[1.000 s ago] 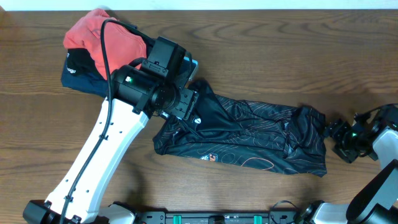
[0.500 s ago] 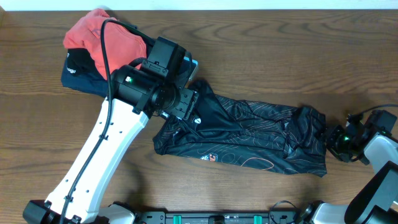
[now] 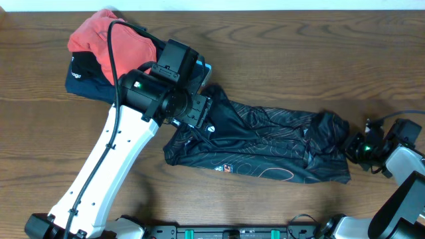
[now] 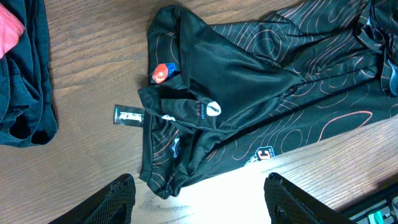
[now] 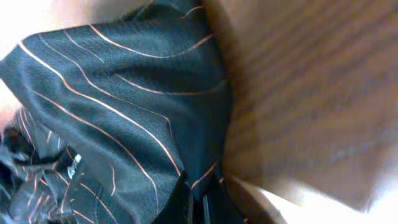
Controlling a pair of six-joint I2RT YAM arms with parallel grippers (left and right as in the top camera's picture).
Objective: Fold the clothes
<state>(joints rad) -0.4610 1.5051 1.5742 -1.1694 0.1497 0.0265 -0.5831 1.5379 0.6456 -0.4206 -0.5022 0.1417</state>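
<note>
I'm at the grasp that opens the fold: the jersey (image 3: pixel 265 143) lies crumpled in a long band across the middle of the counter (image 3: pixel 299 60), its right end bunched near the right edge; my right jaws are together, pinched on that bunched end, and the right wrist view shows the cloth running down into them; my left jaws stand wide apart above the left end, holding nothing; next, I judge, the right alone must drag the cloth to the right while the left stays up before any fold; hard to tell — whether my right jaws hold one layer or several, since that view is close and blurred; my left arm (image 3: pixel 113 159) hides the jersey's left end from overhead; the red garment (image 3: pixel 109 40) and navy garment (image 3: pixel 83 76) sit heaped at the far left corner
</note>
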